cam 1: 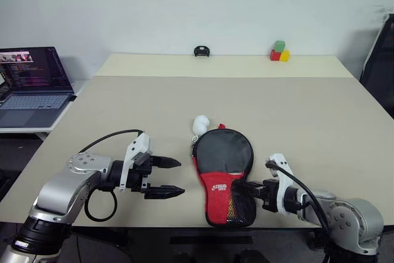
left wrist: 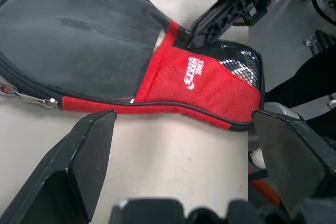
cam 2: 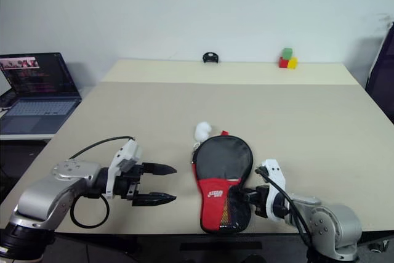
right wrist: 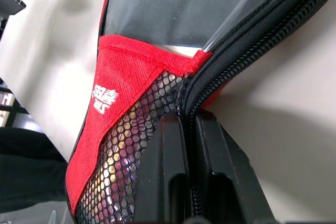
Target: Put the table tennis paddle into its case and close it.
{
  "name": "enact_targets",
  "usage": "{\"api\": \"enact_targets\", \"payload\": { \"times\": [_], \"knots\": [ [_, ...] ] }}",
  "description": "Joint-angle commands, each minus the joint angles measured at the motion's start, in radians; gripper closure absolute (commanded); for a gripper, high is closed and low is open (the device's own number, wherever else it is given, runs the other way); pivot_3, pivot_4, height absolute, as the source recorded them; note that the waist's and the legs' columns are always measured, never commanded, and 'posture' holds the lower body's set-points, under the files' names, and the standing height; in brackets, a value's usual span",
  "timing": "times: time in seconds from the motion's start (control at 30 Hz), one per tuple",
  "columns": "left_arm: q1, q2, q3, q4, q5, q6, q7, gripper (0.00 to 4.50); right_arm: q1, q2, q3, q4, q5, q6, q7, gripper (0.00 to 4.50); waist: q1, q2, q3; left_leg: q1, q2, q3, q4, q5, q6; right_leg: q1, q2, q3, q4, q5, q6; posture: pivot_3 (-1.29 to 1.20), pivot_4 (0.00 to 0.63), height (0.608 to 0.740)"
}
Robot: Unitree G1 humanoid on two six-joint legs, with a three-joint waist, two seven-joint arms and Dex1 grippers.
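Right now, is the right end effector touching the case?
Touching. In the right wrist view the right end effector, shut, is pinched on the zipper edge of the case beside its mesh pocket.

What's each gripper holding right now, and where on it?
The right gripper is shut on the case, pinching its zipper edge by the mesh pocket at the red end. The left gripper is open, holding nothing.

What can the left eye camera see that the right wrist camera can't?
Left eye alone: the whole table, the laptop, coloured blocks, a white ball and the open left gripper.
Right wrist alone: the case's zip teeth right up close, with the right gripper shut on that edge.
Both: the case, with its red end and mesh pocket.
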Motion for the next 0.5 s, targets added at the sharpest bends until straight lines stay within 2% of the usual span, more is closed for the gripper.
{"api": "enact_targets", "payload": {
  "times": [0.03,0.07,0.17,0.37,0.5],
  "knots": [
    [-0.004,0.015,0.008,-0.026,-0.013,-0.016,-0.008,0.00,0.012,0.030,0.009,-0.025,0.042,0.014,-0.020,4.46,0.000,0.000,0.000,0.000,0.000,0.000,0.000,0.000,0.000,0.000,0.000,0.000,0.000,0.000,0.000,0.00,0.150,0.740],
    [-0.003,0.015,0.008,-0.026,-0.012,-0.017,-0.008,0.00,0.012,0.035,0.009,-0.022,0.040,0.014,-0.029,4.46,0.000,0.000,0.000,0.000,0.000,0.000,0.000,0.000,0.000,0.000,0.000,0.000,0.000,0.000,0.000,0.00,0.150,0.740],
    [0.001,0.016,0.010,-0.027,-0.011,-0.019,-0.006,0.00,0.017,0.045,0.006,-0.018,0.033,0.014,-0.054,3.63,0.000,0.000,0.000,0.001,0.000,0.000,0.000,0.000,0.000,0.000,0.000,0.000,0.000,0.000,0.000,0.00,0.150,0.740],
    [0.012,0.015,0.014,-0.031,-0.011,-0.025,0.003,0.00,0.035,0.039,-0.033,-0.044,0.034,0.014,-0.083,1.58,0.000,0.000,0.000,0.007,0.000,0.000,-0.001,0.000,0.000,0.006,0.000,0.000,0.000,0.000,0.000,0.00,0.150,0.740],
    [0.024,0.015,0.018,-0.032,-0.008,-0.034,0.008,0.00,0.072,-0.057,-0.044,-0.103,0.055,-0.046,-0.037,0.29,0.005,0.000,-0.001,0.010,0.000,0.000,-0.001,0.000,0.000,0.008,0.000,0.000,0.000,0.000,0.000,0.00,0.150,0.740]
  ]
}}
